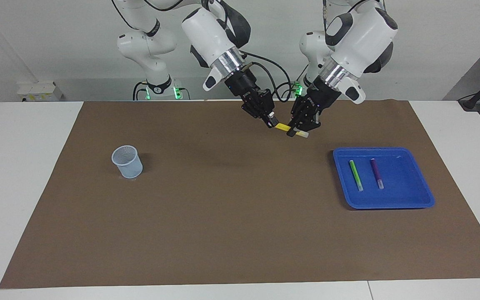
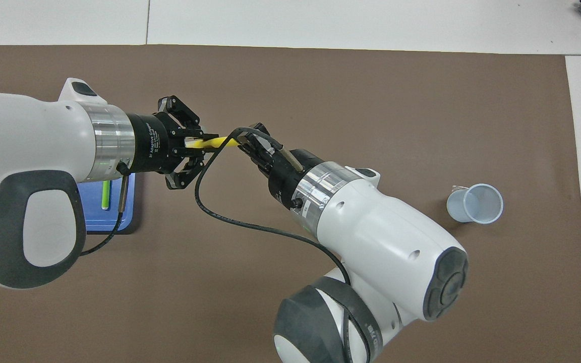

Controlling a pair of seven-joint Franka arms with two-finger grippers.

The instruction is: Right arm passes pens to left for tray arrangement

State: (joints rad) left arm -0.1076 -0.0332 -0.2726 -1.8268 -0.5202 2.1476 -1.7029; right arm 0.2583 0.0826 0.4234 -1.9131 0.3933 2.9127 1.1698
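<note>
- Between our two grippers, above the brown mat, the yellow pen (image 1: pixel 283 126) hangs in the air with both ends pinched.
- Our left gripper (image 1: pixel 297 132) is clenched on the pale end; our right gripper (image 1: pixel 271 123) is clenched on the end toward its own arm.
- Its long axis runs from one gripper to the other, so we judge the right must let go first.
- Toward the left arm's end lies the blue tray (image 1: pixel 425 196), holding the green pen (image 1: pixel 356 175) and purple pen (image 1: pixel 376 173) side by side.
- A pale cup (image 1: pixel 127 161) stands well apart.
</note>
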